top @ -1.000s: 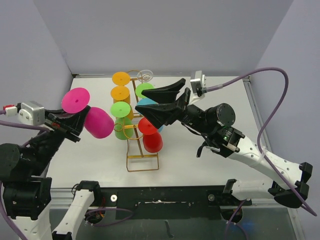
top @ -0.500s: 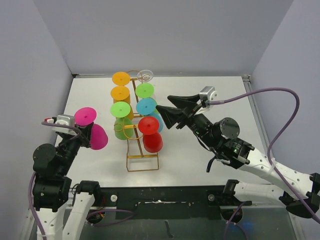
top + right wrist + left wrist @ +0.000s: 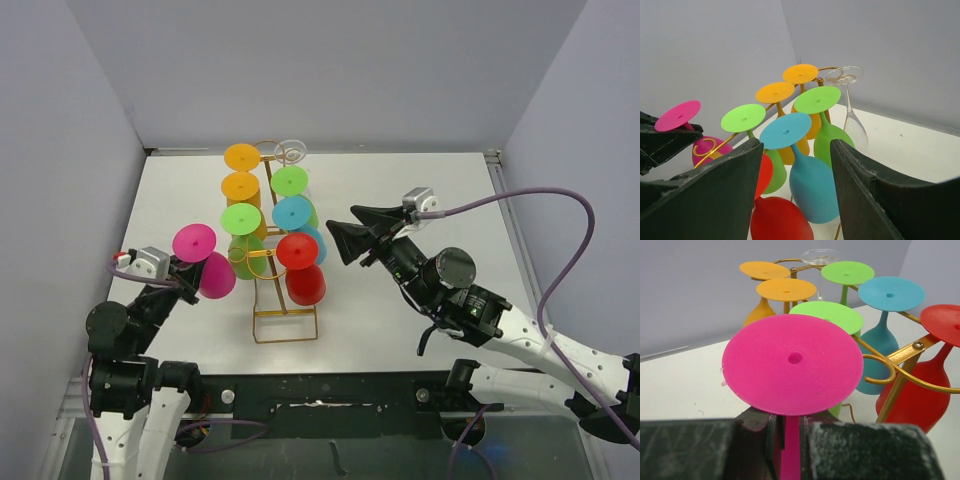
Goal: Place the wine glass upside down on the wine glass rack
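- Shows the pink wine glass (image 3: 792, 365) pinched by its stem between the left fingers (image 3: 855, 450), which are closed tight on it, with the round foot uppermost and the bowl below.
- Puts that glass just left of the wine glass rack (image 3: 285, 325), towards the rack's near end, lifted off the table (image 3: 420, 190) and not yet on a hook.
- Leaves unclear, from any view, whether the pink bowl touches the rack's wire or the glass next to it.
- Catches the right fingers (image 3: 875, 200) spread wide and holding nothing, raised to the right of the rack and pointing at it.
- Counts seven glasses hanging foot-up on the rack.
- Down the rack's left side, far to near: an orange glass (image 3: 242, 156), a second orange glass (image 3: 241, 186) and a lime green glass (image 3: 240, 217).
- Down the rack's right side, far to near: a clear glass (image 3: 290, 150), a green glass (image 3: 289, 180), a blue glass (image 3: 293, 212) and a red glass (image 3: 297, 250).
- Frames a gold ring hook, in the left wrist view, curling just right of the pink foot, between it and the red glass.
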### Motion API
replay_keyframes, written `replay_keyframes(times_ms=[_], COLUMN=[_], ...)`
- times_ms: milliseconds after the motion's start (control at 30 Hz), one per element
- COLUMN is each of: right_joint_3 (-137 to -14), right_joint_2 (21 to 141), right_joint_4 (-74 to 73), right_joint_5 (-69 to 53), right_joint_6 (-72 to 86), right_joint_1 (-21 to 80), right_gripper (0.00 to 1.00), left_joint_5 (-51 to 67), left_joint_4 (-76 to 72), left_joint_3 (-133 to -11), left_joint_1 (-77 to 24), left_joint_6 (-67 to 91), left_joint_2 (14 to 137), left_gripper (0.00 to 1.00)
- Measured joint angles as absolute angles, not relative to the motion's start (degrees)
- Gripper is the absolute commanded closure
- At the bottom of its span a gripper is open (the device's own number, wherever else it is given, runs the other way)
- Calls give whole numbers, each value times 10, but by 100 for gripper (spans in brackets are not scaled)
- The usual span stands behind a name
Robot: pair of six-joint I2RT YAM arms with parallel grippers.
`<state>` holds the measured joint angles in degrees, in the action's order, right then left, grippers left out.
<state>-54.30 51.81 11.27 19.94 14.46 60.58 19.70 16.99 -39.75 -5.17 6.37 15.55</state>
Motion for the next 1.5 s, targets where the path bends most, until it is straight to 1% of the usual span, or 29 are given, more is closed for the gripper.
replay_keyframes(times_ms=[233, 467, 1500], right_joint_3=[-536, -530, -526], right_joint_2=[502, 499, 499], right_joint_4=[106, 102, 100], right_joint_5=[211, 215, 215], right_joint_6=[152, 155, 168], right_joint_1=[606, 605, 604], right_gripper=[43, 43, 44], left_joint_5=[255, 318, 418], left_joint_4=[135, 118, 140], left_joint_3=[-378, -373, -383], left_joint_1=[-52, -52, -52], left_joint_6=[69, 75, 88], left_joint_2=[159, 192, 232], left_gripper=[100, 100, 100])
